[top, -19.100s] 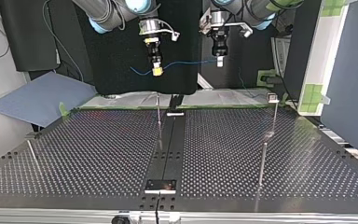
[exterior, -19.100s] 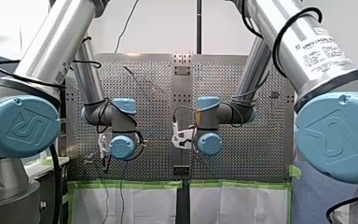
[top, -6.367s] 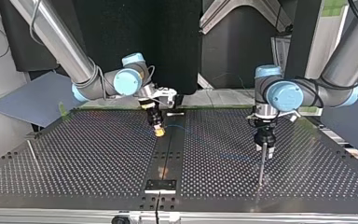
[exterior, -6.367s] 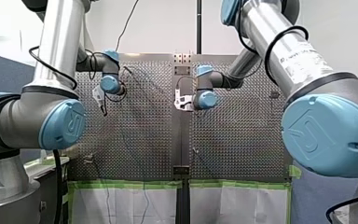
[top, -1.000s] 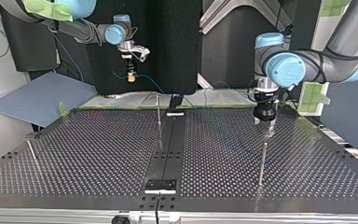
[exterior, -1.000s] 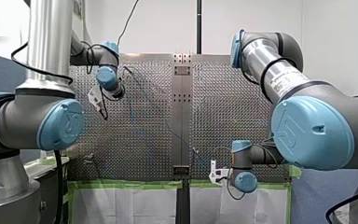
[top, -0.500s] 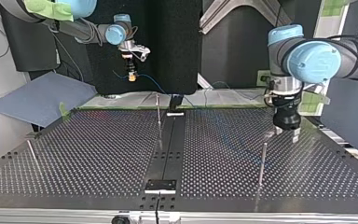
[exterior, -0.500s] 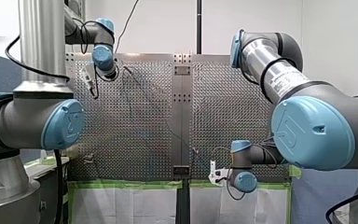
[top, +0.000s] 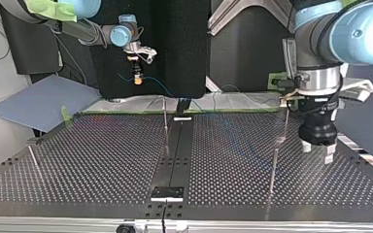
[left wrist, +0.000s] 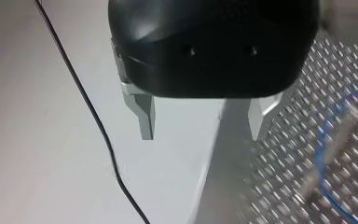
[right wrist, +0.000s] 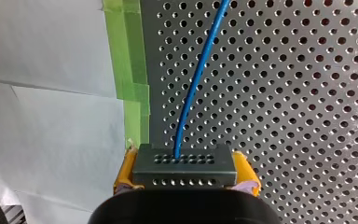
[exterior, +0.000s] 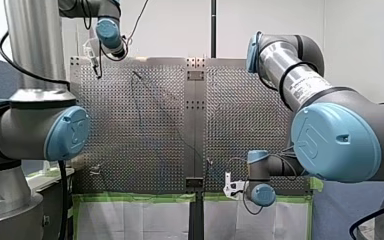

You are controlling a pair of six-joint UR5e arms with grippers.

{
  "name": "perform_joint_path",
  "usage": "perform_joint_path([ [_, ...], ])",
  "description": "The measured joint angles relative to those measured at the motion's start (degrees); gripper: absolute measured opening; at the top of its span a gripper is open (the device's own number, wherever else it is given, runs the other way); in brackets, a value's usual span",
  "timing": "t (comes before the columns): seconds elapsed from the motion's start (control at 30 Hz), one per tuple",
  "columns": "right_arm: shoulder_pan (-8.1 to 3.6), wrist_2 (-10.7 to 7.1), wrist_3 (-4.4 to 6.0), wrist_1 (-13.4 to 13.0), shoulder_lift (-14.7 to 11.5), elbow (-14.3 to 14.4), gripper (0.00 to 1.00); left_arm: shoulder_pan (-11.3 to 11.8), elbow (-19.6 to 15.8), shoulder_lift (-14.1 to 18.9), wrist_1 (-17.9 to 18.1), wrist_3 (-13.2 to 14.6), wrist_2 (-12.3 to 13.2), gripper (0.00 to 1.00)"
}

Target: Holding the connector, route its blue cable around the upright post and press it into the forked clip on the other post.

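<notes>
The connector (right wrist: 185, 165), a dark block with rows of small holes, is pinched between the yellow pads (right wrist: 125, 171) of my right jaws, one pad pressed on each side. The blue cable (right wrist: 196, 79) leaves the middle of its front face and runs straight ahead of those jaws. Its long axis lies across their reach, over the perforated surface (right wrist: 284, 93) and just beside the green tape (right wrist: 135, 84) at the edge.

In the top view the right jaws hang raised beyond the surface's far edge, left of the dark centre strip (top: 177, 150), and the cable sags from them toward the view's right. The upright post (top: 165, 121) stands just inside that edge beside the strip, below the held connector and slightly to the view's right. My right arm is much the nearer to it, so the wrap looks like its job. I cannot tell whether the cable already bears on that post.

At the view's right stand two thin posts. The farther one (top: 286, 121) carries a small head that may be the forked clip, though it is too small to be sure. My left jaws hang near these posts, spread and empty, metal fingers (left wrist: 145, 116) apart. In the left wrist view a stretch of cable lies off to one side of the fingers, not between them.
</notes>
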Motion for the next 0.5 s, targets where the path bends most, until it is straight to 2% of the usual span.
perform_joint_path([
  [0.1,0.01,0.00,0.00,0.0,0.0,0.0,0.00,-0.8,1.3,1.3,-1.6,1.7,1.6,0.99],
  [0.23,0.01,0.00,0.00,0.1,0.0,0.0,0.00,-1.7,1.6,1.4,-3.7,3.7,3.3,0.99],
  [0.5,0.03,0.00,0.00,0.1,0.0,0.0,0.00,-3.4,1.0,-1.6,-7.6,7.6,1.6,0.99],
])
